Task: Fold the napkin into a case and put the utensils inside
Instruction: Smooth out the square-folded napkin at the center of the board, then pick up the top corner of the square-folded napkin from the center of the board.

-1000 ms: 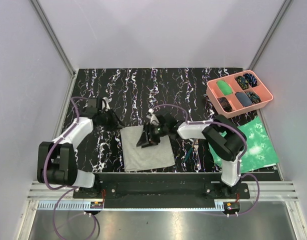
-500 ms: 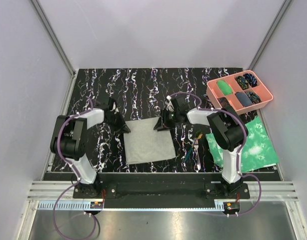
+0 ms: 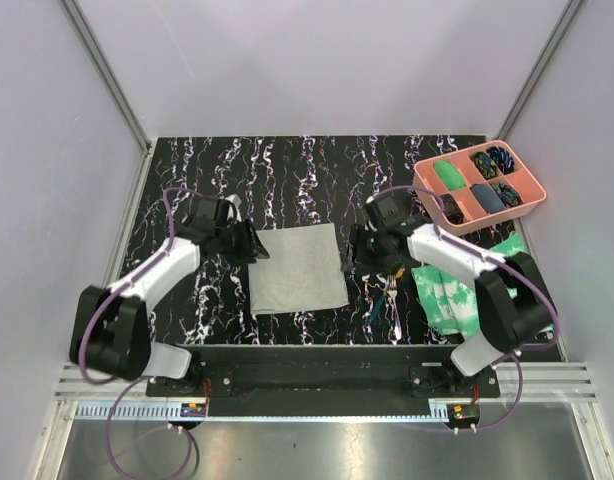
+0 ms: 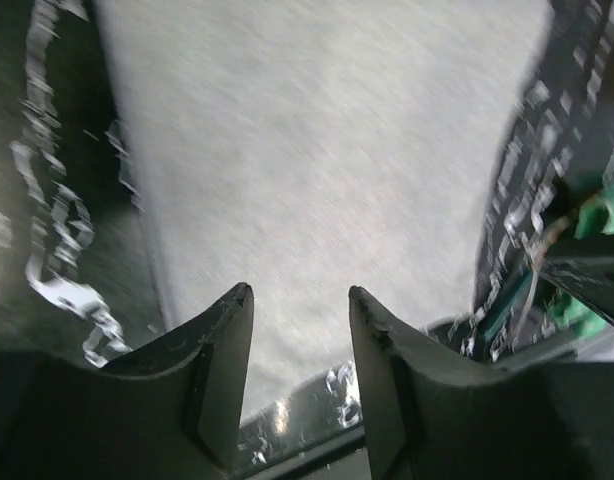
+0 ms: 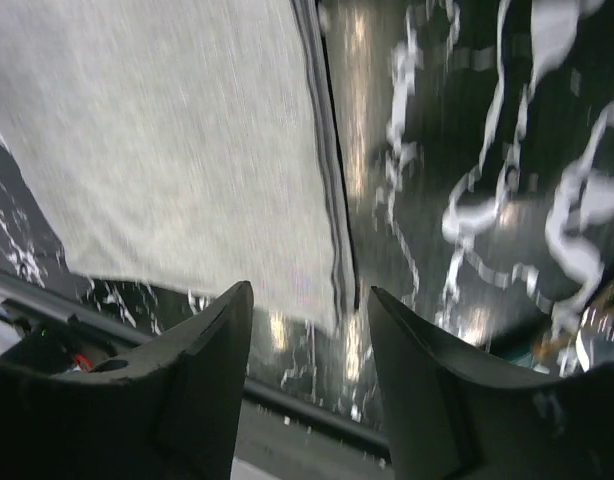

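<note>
While the napkin (image 3: 299, 268) lies flat at the centre of the surface (image 3: 287, 170), not yet made into a case, the step in hand reads as taking its edges for a fold. Left gripper (image 4: 299, 295): jaws spread, empty, at the cloth's 10 o'clock corner. Right gripper (image 5: 309, 292): likewise spread and empty, just off the 2 o'clock edge. Handling advice: pinch the cloth close to each corner, lift low, and carry both sides across together and parallel, so the edges meet squarely and the pocket does not skew; keep clear of the cutlery. Count: napkin, one; grippers, two; utensils (image 3: 390, 295), a small cluster at the napkin's 4 o'clock, apparently two or three, exact number not discernible; pink tray (image 3: 502, 212), one, at 2 o'clock; green-and-white sheet (image 3: 527, 300), one, at 3 o'clock.
</note>
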{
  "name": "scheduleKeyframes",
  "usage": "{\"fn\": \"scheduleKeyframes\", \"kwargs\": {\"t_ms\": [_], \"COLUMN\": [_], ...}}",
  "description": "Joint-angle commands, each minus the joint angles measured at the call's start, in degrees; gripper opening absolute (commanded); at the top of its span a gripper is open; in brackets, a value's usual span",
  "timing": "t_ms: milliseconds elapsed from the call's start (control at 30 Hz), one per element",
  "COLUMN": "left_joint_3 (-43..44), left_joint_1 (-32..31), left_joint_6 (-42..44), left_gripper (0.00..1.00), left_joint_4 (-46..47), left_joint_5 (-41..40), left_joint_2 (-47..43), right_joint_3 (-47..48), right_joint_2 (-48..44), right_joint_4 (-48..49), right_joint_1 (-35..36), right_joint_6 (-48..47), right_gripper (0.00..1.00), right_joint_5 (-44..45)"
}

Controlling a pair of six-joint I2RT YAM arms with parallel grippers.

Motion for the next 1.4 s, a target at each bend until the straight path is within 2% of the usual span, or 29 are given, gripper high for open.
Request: {"fn": "scheduleKeyframes", "kwargs": {"t_ms": [0,67,233,500,1100,1367], "left_joint_3": [-5.5,-8.3,-12.0,-13.1,-14.9,-15.6], "left_joint_1": [-5.5,-7.8,-9.9,-12.8,-13.4,-13.4], "left_joint_6": [-1.7,-3.0,-5.4,-7.1,-7.6,-7.8], "left_gripper": [0.44,0.43,0.43,0.35,0.35,0.36], "left_joint_4": [0.5,0.4,-0.2,-0.3,0.3,0.3], "left_joint_5": [-2.2,-3.3,-5.8,-5.0,-4.6,-4.8], "left_joint_2": [-8.2,-11.7,-17.7,-16.8,-17.2,-17.9], "right_joint_3": [-5.9,-7.5,-9.7,-9.8,-8.7,-8.4], "right_joint_2": [-7.3,-8.5,-6.9,-6.2,-3.1,-2.6], "right_joint_4": [-4.4,-4.0,-1.2,-0.1,1.4,2.1], "right_joint_1": [3.8,5.9,7.6,8.4,8.3,8.4], "right_joint_6": [6.3,7.2,8.3,8.2,7.4,7.3], "right_gripper": [0.56,0.46,0.38,0.29,0.30,0.21], "right_joint_5": [3.8,4.7,3.5,4.6,2.1,1.0]}}
